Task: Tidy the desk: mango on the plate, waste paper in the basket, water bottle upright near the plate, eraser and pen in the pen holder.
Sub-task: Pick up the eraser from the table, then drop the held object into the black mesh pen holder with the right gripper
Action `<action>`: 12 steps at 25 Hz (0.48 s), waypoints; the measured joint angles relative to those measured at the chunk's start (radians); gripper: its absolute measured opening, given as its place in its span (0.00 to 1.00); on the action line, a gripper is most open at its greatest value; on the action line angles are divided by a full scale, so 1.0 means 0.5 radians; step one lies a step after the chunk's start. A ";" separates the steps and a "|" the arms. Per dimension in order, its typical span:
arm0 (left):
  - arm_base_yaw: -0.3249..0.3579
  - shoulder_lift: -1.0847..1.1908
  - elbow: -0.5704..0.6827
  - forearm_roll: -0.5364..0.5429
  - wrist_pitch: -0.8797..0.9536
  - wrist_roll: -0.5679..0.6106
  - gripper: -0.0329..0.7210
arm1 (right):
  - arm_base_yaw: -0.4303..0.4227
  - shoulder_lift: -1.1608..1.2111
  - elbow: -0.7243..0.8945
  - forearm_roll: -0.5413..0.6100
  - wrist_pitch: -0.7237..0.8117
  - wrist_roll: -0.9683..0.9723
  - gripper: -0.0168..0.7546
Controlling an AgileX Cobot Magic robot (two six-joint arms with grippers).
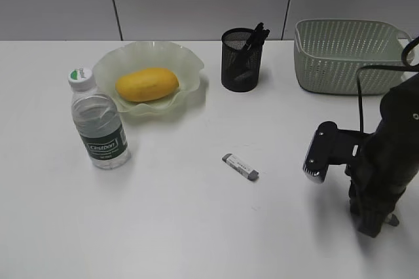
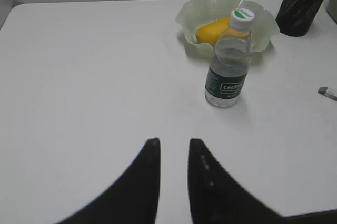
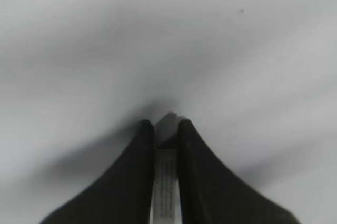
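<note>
The counter (image 1: 196,226) is plain white. The mango (image 1: 146,84) is yellow-orange, and the plate (image 1: 186,63) is pale green and half clear. The water bottle (image 1: 99,124) is clear with a white cap and a dark green label with white letters. The pen holder (image 1: 241,59) is black wire mesh. The basket (image 1: 340,56) is sage green with a woven pattern. The eraser (image 1: 240,167) is grey with a lighter sleeve. The right hand (image 3: 166,126) is black and holds something white with small dark print.

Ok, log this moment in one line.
mango on plate | water bottle upright beside it | eraser on desk | right gripper shut on small white printed object | left gripper empty
</note>
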 joint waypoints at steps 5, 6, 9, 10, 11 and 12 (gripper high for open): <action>0.000 0.000 0.000 -0.001 0.000 0.000 0.23 | 0.000 -0.121 -0.204 0.314 -0.176 0.093 0.16; 0.000 0.000 0.000 -0.001 0.000 0.000 0.23 | 0.000 -0.152 -0.248 0.406 -0.304 0.100 0.16; 0.000 0.000 0.000 -0.001 0.000 0.000 0.23 | 0.000 -0.192 -0.343 0.760 -0.884 0.106 0.16; 0.000 0.000 0.000 -0.001 0.000 0.000 0.23 | 0.000 -0.192 -0.362 0.898 -1.157 0.111 0.16; 0.000 0.000 0.000 -0.001 0.000 0.000 0.23 | 0.000 -0.176 -0.380 0.994 -1.431 0.137 0.16; 0.000 0.000 0.000 -0.001 0.000 0.000 0.23 | 0.000 -0.153 -0.400 1.040 -1.642 0.189 0.16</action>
